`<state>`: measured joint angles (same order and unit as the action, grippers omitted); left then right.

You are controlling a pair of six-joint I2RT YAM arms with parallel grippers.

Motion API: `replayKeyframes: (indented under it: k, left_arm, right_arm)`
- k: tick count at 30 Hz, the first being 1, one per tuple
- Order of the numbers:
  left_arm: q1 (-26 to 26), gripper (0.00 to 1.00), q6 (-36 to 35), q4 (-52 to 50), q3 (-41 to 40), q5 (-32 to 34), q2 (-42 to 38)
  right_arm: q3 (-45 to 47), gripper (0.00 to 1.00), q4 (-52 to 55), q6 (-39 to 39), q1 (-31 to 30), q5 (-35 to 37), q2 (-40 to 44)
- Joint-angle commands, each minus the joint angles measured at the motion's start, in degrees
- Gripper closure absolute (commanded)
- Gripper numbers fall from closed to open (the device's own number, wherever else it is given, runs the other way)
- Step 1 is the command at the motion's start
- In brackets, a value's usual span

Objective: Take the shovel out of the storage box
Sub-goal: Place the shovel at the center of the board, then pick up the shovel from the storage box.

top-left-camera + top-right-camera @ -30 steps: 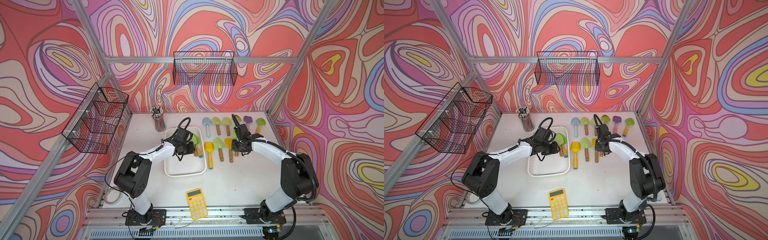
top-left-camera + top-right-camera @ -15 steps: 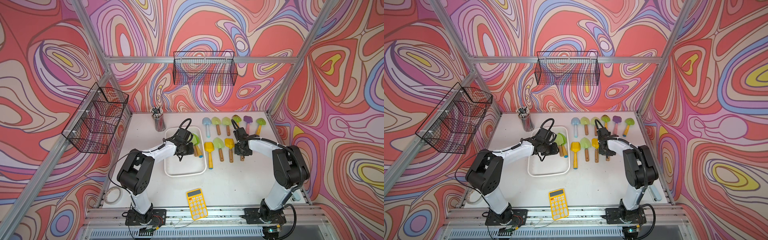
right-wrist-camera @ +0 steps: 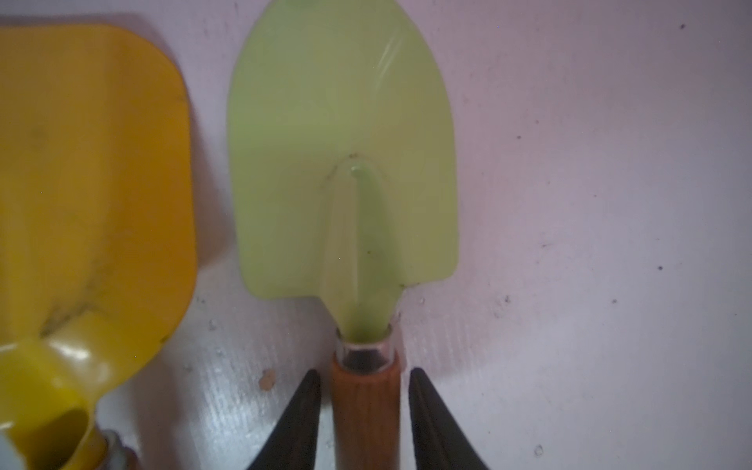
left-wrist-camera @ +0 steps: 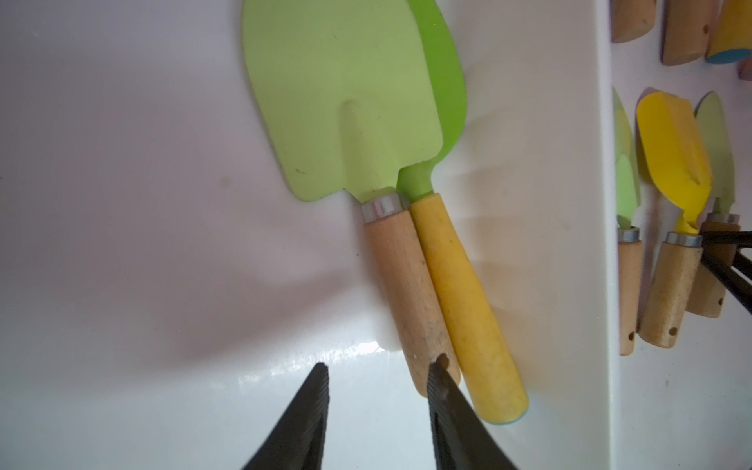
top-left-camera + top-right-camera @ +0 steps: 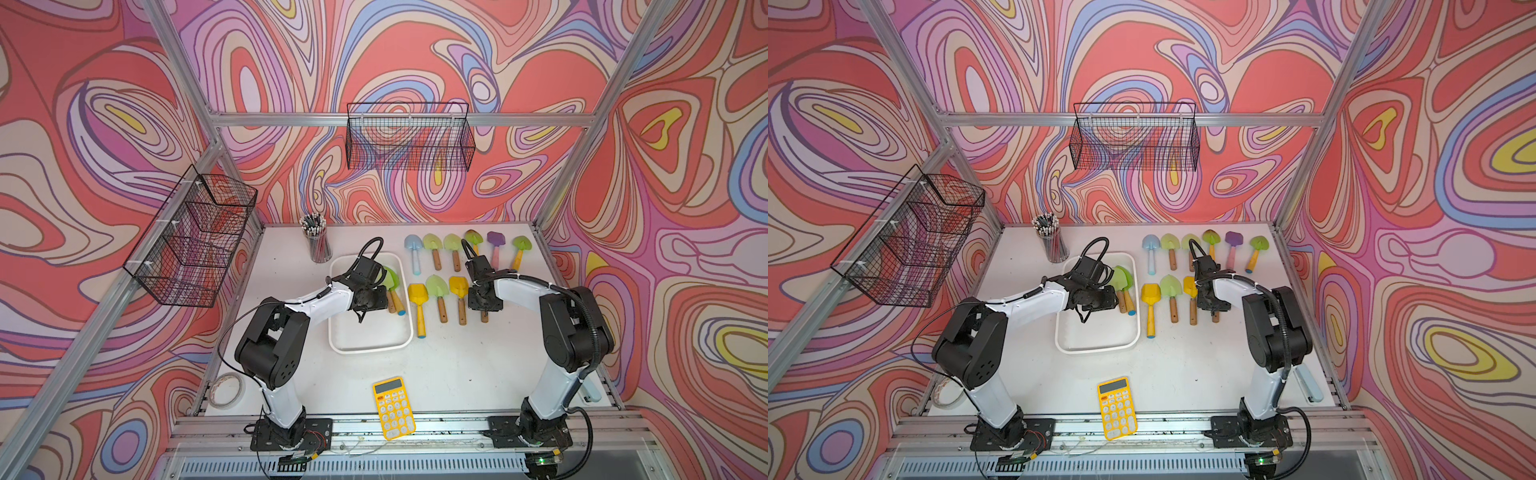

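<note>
The storage box (image 5: 370, 349) (image 5: 1096, 350) is a white tub left of the table's middle. Two shovels lie side by side against its right wall: a pale green one with a wooden handle (image 4: 346, 101) (image 5: 390, 277) and a brighter green one with a yellow handle (image 4: 468, 301). My left gripper (image 4: 377, 368) (image 5: 380, 303) is low inside the box, open, one finger against the wooden handle's end and nothing between the fingers. My right gripper (image 3: 365, 372) (image 5: 482, 305) is open astride the wooden handle of a pale green shovel (image 3: 342, 154) lying on the table, a thin gap on each side.
Several more shovels lie in two rows right of the box, such as a yellow one (image 5: 417, 297) (image 3: 93, 171). A yellow calculator (image 5: 394, 407) sits at the front edge, a pencil cup (image 5: 318, 245) behind the box, a tape roll (image 5: 226, 390) front left. Wire baskets (image 5: 409, 141) (image 5: 191, 241) hang on the walls.
My right gripper came down to the table with the pale green shovel and opened off its handle. The left gripper has stayed almost still inside the box.
</note>
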<state>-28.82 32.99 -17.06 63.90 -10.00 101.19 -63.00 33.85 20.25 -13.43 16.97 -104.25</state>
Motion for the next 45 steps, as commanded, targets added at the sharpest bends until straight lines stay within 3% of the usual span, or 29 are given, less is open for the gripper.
replayKeyframes:
  k: [1, 12, 22, 35, 45]
  left_arm:
    - [0.08, 0.56, -0.76, -0.62, 1.01, 0.91, 1.77]
    - [-0.21, 0.56, 1.1, 3.84, 1.16, -0.77, 2.45]
    - [-1.23, 0.56, 0.8, 0.36, 4.5, 0.25, 6.05]
    - [-2.22, 0.56, -5.91, -9.93, 5.16, 11.6, 5.82]
    - [-2.29, 0.59, -8.31, -9.34, 6.4, 9.8, 8.45]
  right_arm:
    - [-0.2, 0.58, 0.87, 0.62, 0.16, -1.73, 2.07]
    - [-0.5, 0.57, 3.11, 0.97, 0.07, -2.71, 12.87]
    - [1.14, 0.57, 2.46, 1.12, 0.07, -3.88, 14.54]
    - [0.68, 0.57, 1.34, 1.92, -0.1, -7.24, 15.57]
    - [0.12, 0.57, 0.78, 2.73, -2.25, -7.31, 14.69]
